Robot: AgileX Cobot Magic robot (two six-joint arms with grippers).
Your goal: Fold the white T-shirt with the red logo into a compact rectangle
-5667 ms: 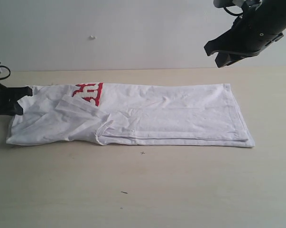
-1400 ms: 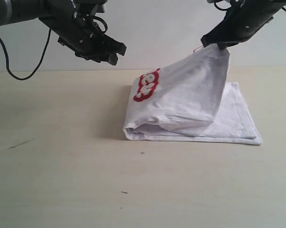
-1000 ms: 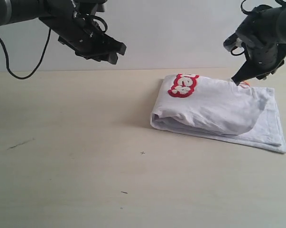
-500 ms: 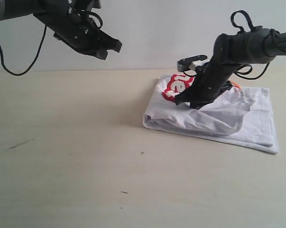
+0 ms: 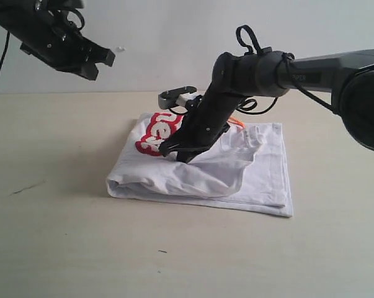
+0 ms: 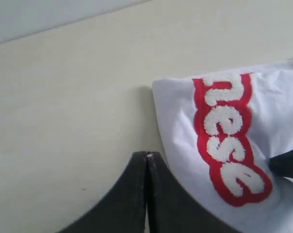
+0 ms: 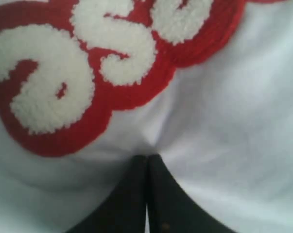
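Note:
The white T-shirt (image 5: pixel 236 180) lies folded in a thick bundle on the table, with a loose bulging fold on top. Its red logo (image 5: pixel 154 135) faces up at the far left end. An orange tag (image 5: pixel 238 122) peeks out behind the right arm. My right gripper (image 5: pixel 174 152) is shut, its tips pressed down into the cloth just beside the logo (image 7: pixel 88 73); no fabric shows between the fingers (image 7: pixel 158 194). High at the upper left, my left gripper (image 5: pixel 97 63) hangs shut and holds nothing. Its view looks down on the logo (image 6: pixel 229 141) and the shirt's corner (image 6: pixel 173 121).
The pale wooden table (image 5: pixel 62 248) carries only faint dark marks (image 5: pixel 162 251) and a smudge (image 5: pixel 25 188) at the left. A plain light wall stands behind. The right arm (image 5: pixel 267 65) reaches across the middle above the shirt.
The shirt bundle has slid left across the table with the right gripper pressed on it. The left arm has risen high above the table.

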